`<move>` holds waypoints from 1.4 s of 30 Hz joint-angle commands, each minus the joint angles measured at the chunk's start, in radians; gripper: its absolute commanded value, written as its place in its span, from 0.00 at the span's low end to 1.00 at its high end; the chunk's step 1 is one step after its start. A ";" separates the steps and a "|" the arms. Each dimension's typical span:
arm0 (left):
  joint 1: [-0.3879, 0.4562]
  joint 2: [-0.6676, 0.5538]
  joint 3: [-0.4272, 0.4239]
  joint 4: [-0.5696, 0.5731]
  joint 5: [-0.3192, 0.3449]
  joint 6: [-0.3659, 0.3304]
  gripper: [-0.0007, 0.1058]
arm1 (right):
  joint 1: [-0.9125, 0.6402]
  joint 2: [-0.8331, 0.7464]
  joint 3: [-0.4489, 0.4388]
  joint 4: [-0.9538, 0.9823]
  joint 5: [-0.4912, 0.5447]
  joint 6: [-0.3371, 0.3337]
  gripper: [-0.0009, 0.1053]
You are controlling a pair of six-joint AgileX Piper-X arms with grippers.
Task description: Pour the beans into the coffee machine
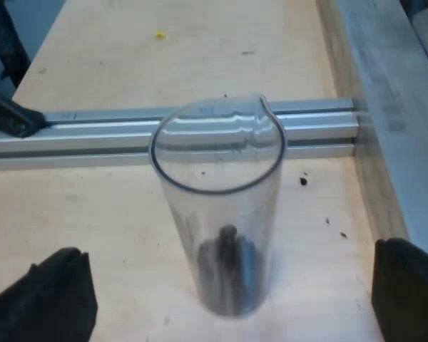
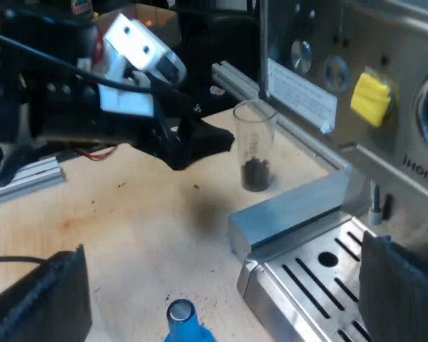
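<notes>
A clear measuring glass (image 1: 221, 214) stands upright on the wooden table with a small heap of dark beans at its bottom. My left gripper (image 1: 232, 285) is open, its black fingers (image 1: 57, 292) wide apart on either side of the glass's base and not touching it. In the right wrist view the glass (image 2: 255, 153) stands close to the espresso machine (image 2: 342, 64), and the left gripper (image 2: 207, 142) reaches it from the side away from the machine. My right gripper (image 2: 221, 285) is open and holds nothing, low over the table by the drip tray (image 2: 321, 278).
An aluminium rail (image 1: 78, 132) crosses the table just behind the glass. A few loose beans (image 1: 303, 182) lie near it. A blue tamper (image 2: 182, 320) stands on the table beneath my right gripper. A metal block (image 2: 292, 210) borders the drip tray.
</notes>
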 commanded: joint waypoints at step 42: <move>0.000 0.404 -0.101 -0.363 0.014 -0.004 0.08 | 0.001 -0.004 -0.008 -0.109 -0.001 -0.013 0.74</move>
